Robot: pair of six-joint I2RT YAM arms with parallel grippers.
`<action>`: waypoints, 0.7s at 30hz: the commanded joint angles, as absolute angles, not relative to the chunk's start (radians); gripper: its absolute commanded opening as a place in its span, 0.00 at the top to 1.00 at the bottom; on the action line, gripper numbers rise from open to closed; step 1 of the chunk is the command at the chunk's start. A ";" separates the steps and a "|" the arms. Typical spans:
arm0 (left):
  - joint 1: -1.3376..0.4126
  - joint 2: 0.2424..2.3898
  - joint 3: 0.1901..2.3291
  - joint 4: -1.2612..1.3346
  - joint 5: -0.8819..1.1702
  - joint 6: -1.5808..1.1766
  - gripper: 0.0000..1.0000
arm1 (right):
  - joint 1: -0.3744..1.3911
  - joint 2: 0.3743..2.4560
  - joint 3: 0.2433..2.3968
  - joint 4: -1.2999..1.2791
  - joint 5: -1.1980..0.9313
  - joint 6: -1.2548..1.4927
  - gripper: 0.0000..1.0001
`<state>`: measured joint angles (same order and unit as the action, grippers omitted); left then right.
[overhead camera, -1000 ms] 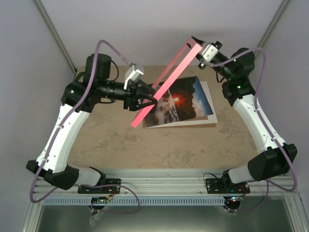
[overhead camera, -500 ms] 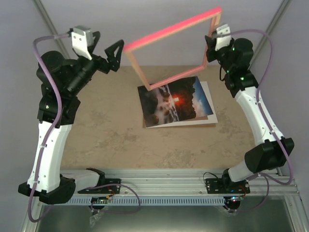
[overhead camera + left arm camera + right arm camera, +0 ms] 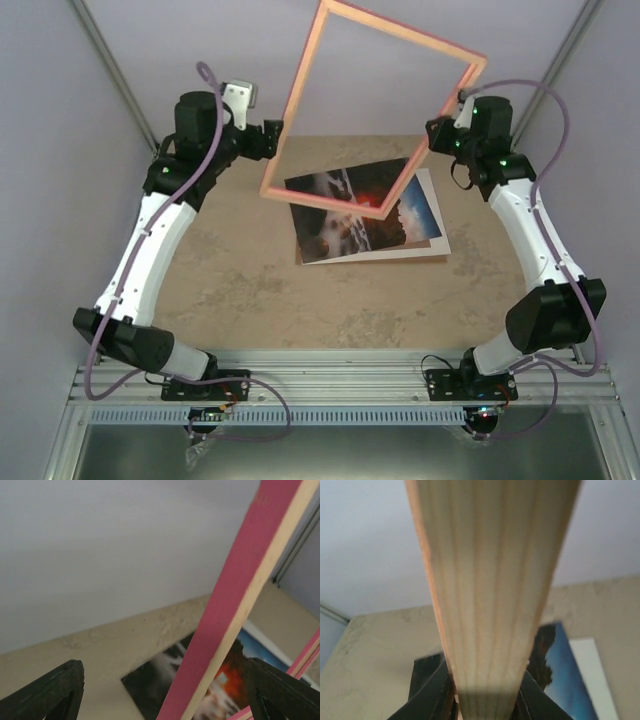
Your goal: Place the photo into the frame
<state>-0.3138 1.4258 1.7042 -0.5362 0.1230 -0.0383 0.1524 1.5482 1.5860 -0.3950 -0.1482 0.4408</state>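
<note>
1. we see the frame (image 3: 400,30) held up in the air above the far half of the bench (image 3: 240,290), tilted, with its pink face and pale wooden edges showing.
2. the right tool (image 3: 437,133) is clenched on the frame's right bar. in the right wrist view its dark fingers (image 3: 432,690) press against both sides of the wooden edge.
3. the left tool (image 3: 272,135) is released. in the left wrist view its fingers (image 3: 60,690) stand wide apart, and the frame's left bar passes between them touching neither.
4. the photo (image 3: 340,225) lies flat and face up on the bench under the frame, its red-orange glow showing through the opening. it rests askew on a pale sheet (image 3: 425,250) that sticks out at its right and near sides.
5. the writing on the arms and cameras is too small for us to read.
6. the bench top is tan and mottled like stone, with a metal rail (image 3: 330,370) along its near edge carrying both arm bases.
7. plain pale grey walls (image 3: 200,40) close in the back and sides, and thin metal posts run up the far corners.
</note>
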 commanded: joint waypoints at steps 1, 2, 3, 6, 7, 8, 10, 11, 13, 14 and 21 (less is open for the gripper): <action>-0.334 1.399 1.709 -0.582 0.123 0.043 0.12 | 0.153 1.510 1.546 -0.441 -0.199 0.614 0.99; -0.348 1.390 1.689 -0.571 0.117 0.062 0.13 | 0.153 1.513 1.539 -0.454 -0.204 0.620 0.99; -0.365 1.380 1.670 -0.557 0.115 0.080 0.13 | 0.153 1.520 1.534 -0.465 -0.211 0.624 0.99; -0.416 1.362 1.618 -0.528 0.096 0.130 0.13 | 0.153 1.537 1.522 -0.490 -0.215 0.632 1.00; -0.429 1.360 1.606 -0.520 0.081 0.145 0.13 | 0.153 1.544 1.520 -0.496 -0.216 0.633 0.99; -0.439 1.364 1.594 -0.514 0.062 0.157 0.13 | 0.152 1.551 1.520 -0.499 -0.222 0.635 0.99; -0.445 1.388 1.595 -0.520 0.026 0.168 0.15 | 0.152 1.560 1.519 -0.502 -0.242 0.639 0.99; -0.444 1.406 1.605 -0.525 0.008 0.168 0.16 | 0.152 1.563 1.520 -0.501 -0.247 0.640 0.99; -0.445 1.450 1.630 -0.532 -0.049 0.175 0.19 | 0.152 1.566 1.518 -0.504 -0.254 0.646 0.99; -0.445 1.467 1.649 -0.531 -0.071 0.180 0.21 | 0.152 1.567 1.514 -0.504 -0.255 0.647 0.99; -0.454 1.570 1.730 -0.523 -0.151 0.244 0.38 | 0.153 1.562 1.468 -0.510 -0.267 0.655 0.99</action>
<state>-0.4461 1.5394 1.6691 -0.5407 -0.0780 0.1913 0.1535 1.5723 1.4857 -0.5411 -0.2195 0.6056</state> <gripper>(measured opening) 0.651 0.213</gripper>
